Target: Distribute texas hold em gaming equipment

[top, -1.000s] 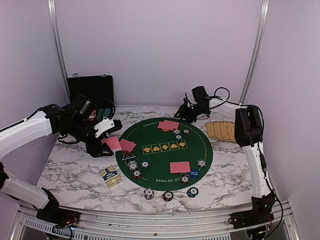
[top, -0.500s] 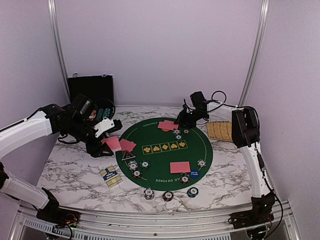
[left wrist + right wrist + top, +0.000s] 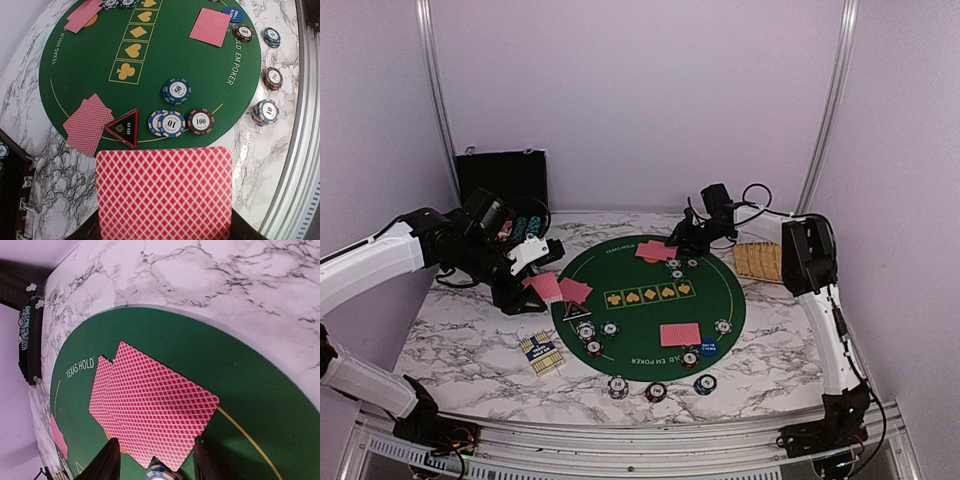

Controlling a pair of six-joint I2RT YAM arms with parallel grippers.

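The left gripper (image 3: 538, 258) holds a deck of red-backed playing cards (image 3: 165, 192); the right gripper (image 3: 155, 462) stands open, two overlapping red-backed cards (image 3: 150, 412) just ahead of it.

Soft, even, lilac-tinted light fills all three views, leaving only faint shadows on the marble bench (image 3: 470, 340). In the left wrist view the red deck (image 3: 165, 195) low in the frame is sharp, and the metal rail (image 3: 300, 125) at the right edge carries pale glare.
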